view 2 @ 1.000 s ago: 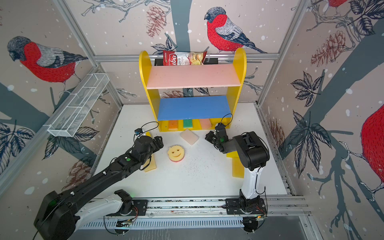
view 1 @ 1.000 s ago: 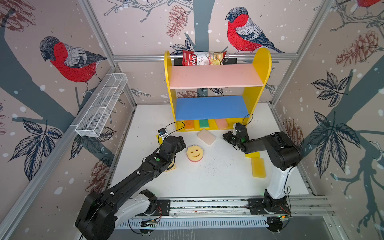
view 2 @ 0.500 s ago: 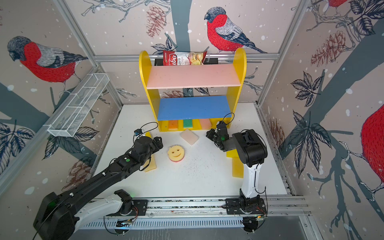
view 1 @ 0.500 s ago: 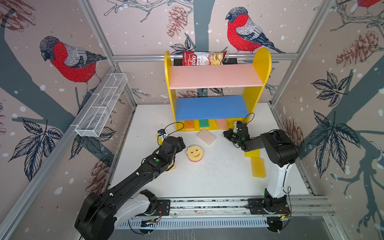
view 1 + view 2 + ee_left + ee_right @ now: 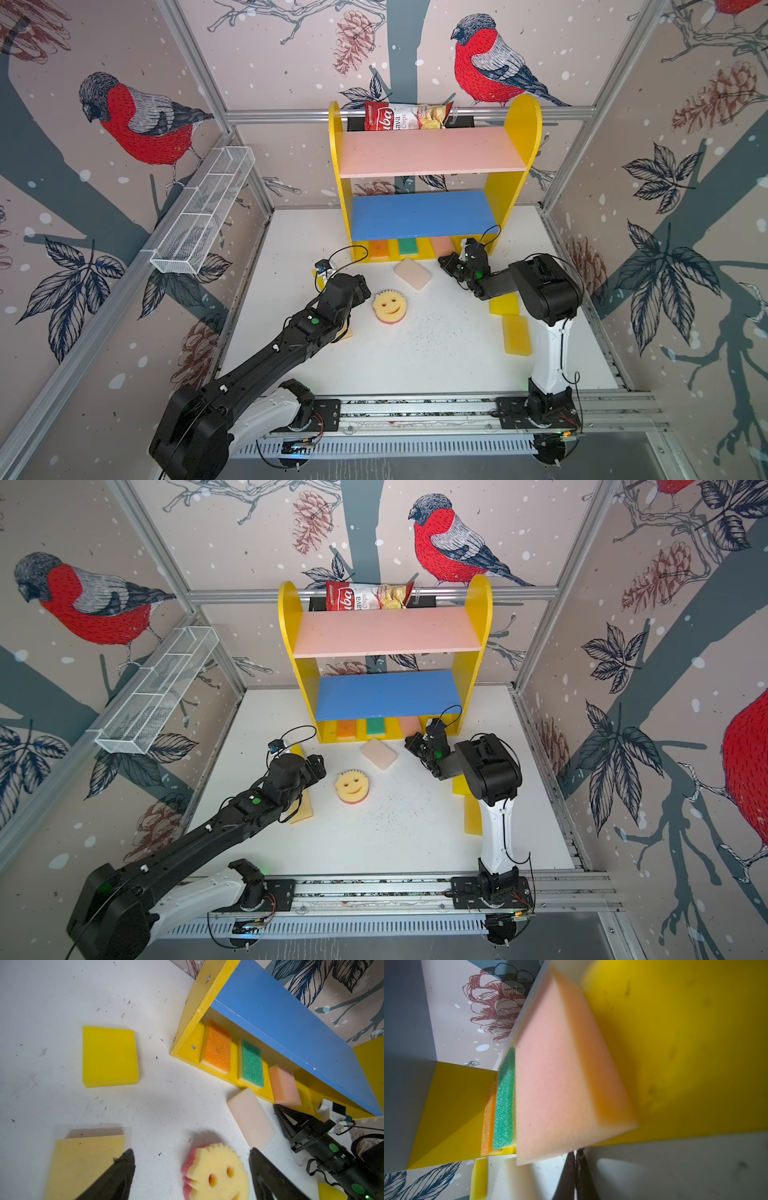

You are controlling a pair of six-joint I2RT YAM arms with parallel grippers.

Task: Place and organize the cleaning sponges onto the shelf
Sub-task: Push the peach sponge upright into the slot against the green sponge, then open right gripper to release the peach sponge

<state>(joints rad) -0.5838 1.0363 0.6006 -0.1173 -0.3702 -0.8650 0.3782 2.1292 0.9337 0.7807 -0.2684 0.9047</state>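
The left arm (image 5: 291, 345) stretches low over the table (image 5: 436, 353). Its gripper (image 5: 191, 1151) is spread wide and empty, with the smiley sponge (image 5: 216, 1174) just ahead between its fingers (image 5: 116, 1176). The right arm (image 5: 544, 286) folds at the elbow. Its gripper (image 5: 575, 1154) is pinched closed on nothing, tips at the salmon sponge's (image 5: 560, 1068) near end, perhaps touching. Three sponges (image 5: 251, 1064) sit on the shelf (image 5: 515, 166) base beyond it. Six lie on the table, several partly under the arms.
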